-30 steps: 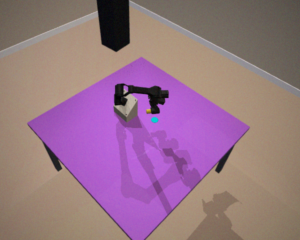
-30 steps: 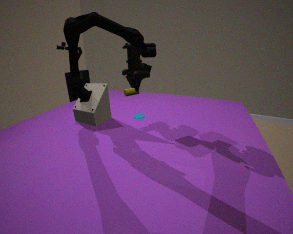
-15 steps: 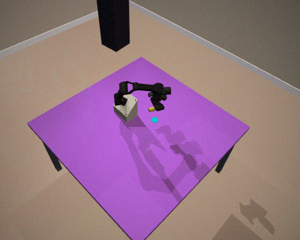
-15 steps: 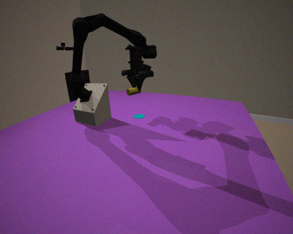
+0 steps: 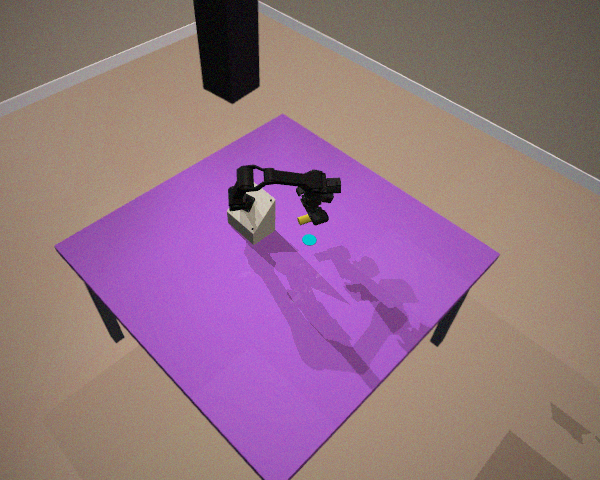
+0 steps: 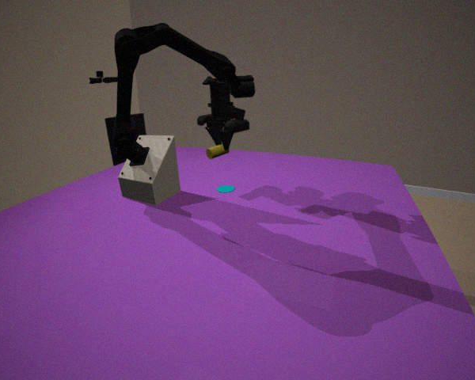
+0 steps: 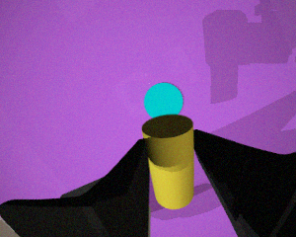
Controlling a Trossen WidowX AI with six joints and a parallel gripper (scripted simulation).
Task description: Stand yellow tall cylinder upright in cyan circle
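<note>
My gripper (image 5: 316, 217) (image 6: 223, 146) (image 7: 168, 140) is shut on the yellow tall cylinder (image 5: 304, 219) (image 6: 216, 151) (image 7: 170, 158) and holds it well above the purple table (image 5: 186, 289) (image 6: 107, 286). The cylinder lies roughly level in the fingers, one end sticking out to the side. The cyan circle (image 5: 309, 239) (image 6: 226, 188) (image 7: 164, 101) is a small flat disc on the table, below the gripper and a little toward the front. In the wrist view it shows just past the cylinder's far end.
The arm's beige base block (image 5: 252, 217) (image 6: 150, 176) stands on the table just left of the circle. A dark pillar (image 5: 227, 46) stands behind the table. The table edges are far from the gripper.
</note>
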